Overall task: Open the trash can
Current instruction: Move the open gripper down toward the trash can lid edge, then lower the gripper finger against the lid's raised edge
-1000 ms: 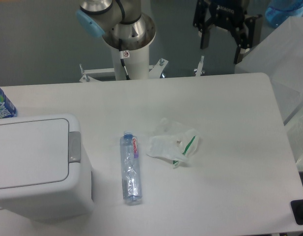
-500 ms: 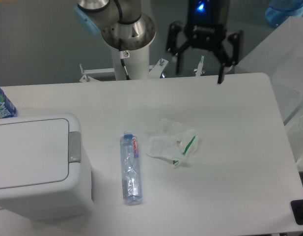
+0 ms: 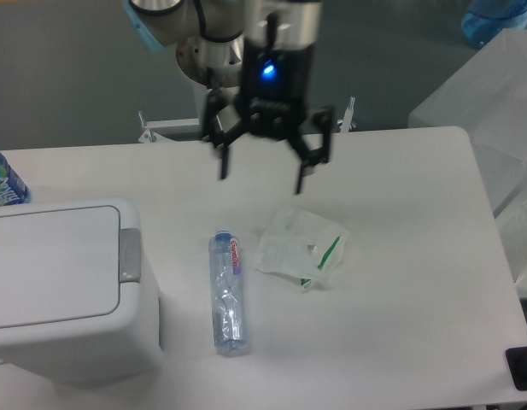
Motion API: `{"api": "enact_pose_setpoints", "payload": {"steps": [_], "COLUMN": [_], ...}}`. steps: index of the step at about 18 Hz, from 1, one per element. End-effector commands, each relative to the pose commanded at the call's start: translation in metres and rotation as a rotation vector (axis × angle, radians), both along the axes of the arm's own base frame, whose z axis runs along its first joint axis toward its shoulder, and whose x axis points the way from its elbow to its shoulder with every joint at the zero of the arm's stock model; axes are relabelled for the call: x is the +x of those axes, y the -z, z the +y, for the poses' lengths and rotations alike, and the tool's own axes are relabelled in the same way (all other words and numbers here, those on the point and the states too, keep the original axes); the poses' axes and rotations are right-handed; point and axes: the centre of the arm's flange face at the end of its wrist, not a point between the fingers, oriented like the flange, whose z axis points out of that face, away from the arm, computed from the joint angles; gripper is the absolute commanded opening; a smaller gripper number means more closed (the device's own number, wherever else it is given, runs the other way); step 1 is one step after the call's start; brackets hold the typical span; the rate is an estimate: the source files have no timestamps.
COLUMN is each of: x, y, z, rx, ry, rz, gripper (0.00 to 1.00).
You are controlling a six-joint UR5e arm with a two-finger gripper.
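Trash can (image 3: pixel 62 286): seated at the table's (image 3: pixel 400 325) left edge, lid shut — a rigid, light plastic shell is judged likely.
Latch (image 3: pixel 130 255): grey tab on the can's right rim — judged the point to be pressed.
Gripper (image 3: pixel 262 176): fingers spread, nothing held, up and right of the can.

White trash can (image 3: pixel 58 290) with grey latch (image 3: pixel 130 255); black end effector (image 3: pixel 262 180).

Clear bottle (image 3: pixel 226 290) w/ red label text, illegible, blue bottle (image 3: pixel 2 181) label unreadable too
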Motion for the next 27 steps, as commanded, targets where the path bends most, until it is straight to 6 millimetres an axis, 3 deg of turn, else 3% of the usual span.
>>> {"api": "enact_pose_setpoints", "payload": {"steps": [2, 5, 22, 27], "x": [0.011, 0.018, 0.025, 0.025], "y": [0.009, 0.019, 0.065, 0.064], "z": [0.019, 0.031, 0.048, 0.048], "rx": [0.021, 0.024, -0.032, -0.032], "ry": [-0.015, -0.042, -0.092, -0.086], "rz": [-0.021, -0.060, -0.165, -0.157], "gripper": [1.00, 1.00, 1.00, 1.00]}}
